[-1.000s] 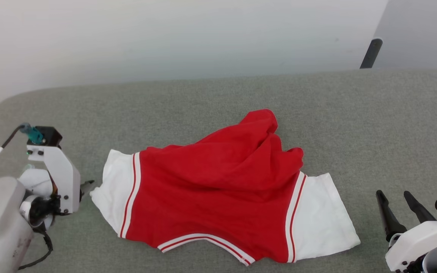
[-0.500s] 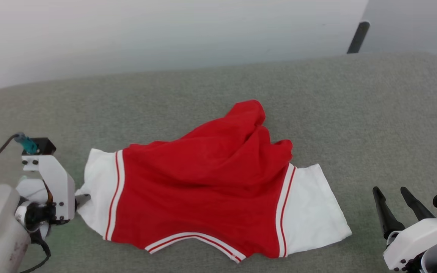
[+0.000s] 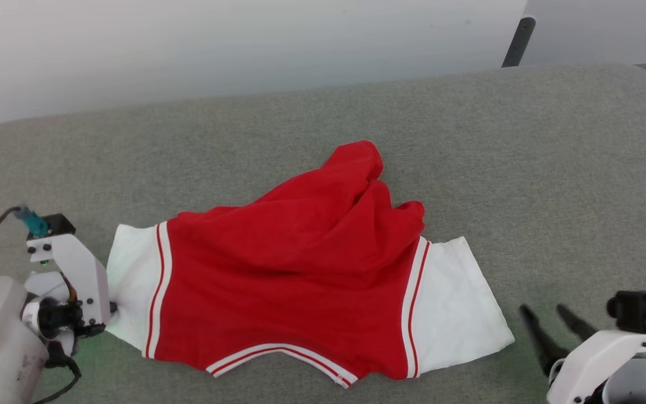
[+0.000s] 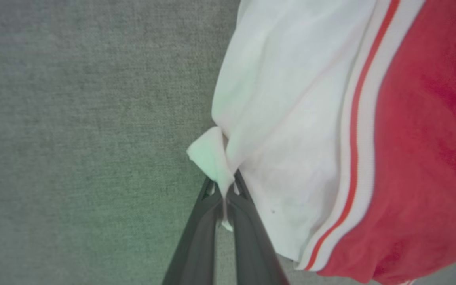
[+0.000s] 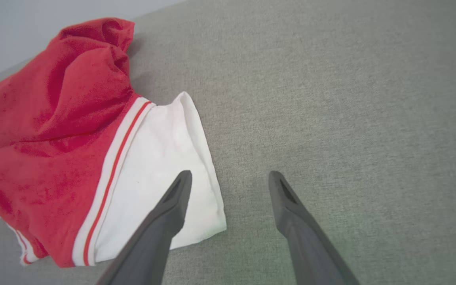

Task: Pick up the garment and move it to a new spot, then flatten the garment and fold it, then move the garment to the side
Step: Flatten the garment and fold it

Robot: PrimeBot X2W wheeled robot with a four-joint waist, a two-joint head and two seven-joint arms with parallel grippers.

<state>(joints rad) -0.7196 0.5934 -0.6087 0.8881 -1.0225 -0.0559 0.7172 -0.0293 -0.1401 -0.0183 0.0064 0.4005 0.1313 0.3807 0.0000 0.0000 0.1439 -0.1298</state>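
The garment (image 3: 295, 269) lies rumpled at the centre of the head view on the grey surface (image 3: 525, 168), its white sleeves spread to left and right; the left gripper (image 4: 224, 190), at lower left, has its fingers pinched together on the left-hand sleeve's edge; the right gripper (image 5: 230, 176), at lower right, holds its fingers spread apart near the other sleeve's corner.
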